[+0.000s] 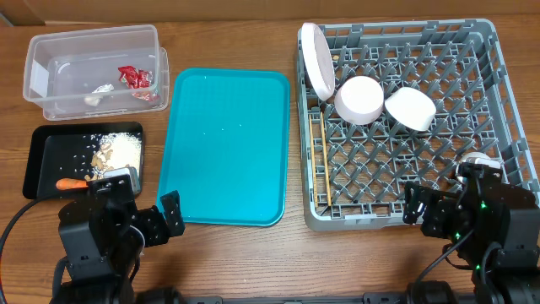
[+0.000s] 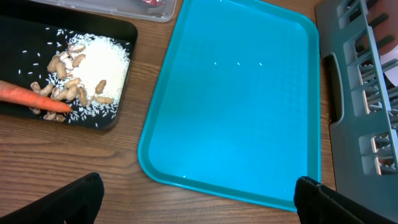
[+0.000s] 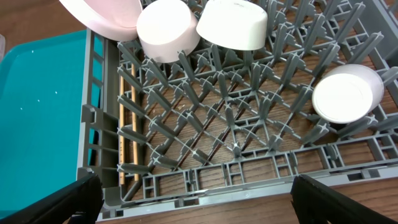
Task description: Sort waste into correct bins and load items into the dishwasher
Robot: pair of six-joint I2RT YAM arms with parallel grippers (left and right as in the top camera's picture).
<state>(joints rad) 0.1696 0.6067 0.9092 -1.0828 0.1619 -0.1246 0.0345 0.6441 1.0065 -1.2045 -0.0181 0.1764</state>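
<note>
The grey dish rack (image 1: 506, 110) holds a white plate (image 1: 316, 57) on edge, two white bowls (image 1: 361, 100) (image 1: 411, 108), a white cup (image 3: 347, 94) and wooden chopsticks (image 1: 323, 156). The clear tub (image 1: 51, 76) holds a red wrapper (image 1: 135, 78) and a paper wad (image 1: 103, 89). The black tray (image 1: 51, 160) holds an orange carrot (image 2: 31, 96), peanut scraps (image 2: 68, 68) and white crumbs. My left gripper (image 2: 196, 202) is open and empty over the table by the teal tray's near edge. My right gripper (image 3: 199, 199) is open and empty over the rack's near wall (image 3: 249, 168).
The teal serving tray (image 1: 226, 143) lies between the bins and the rack, with nothing on it. It also shows in the left wrist view (image 2: 236, 93). Bare wooden table runs along the front edge.
</note>
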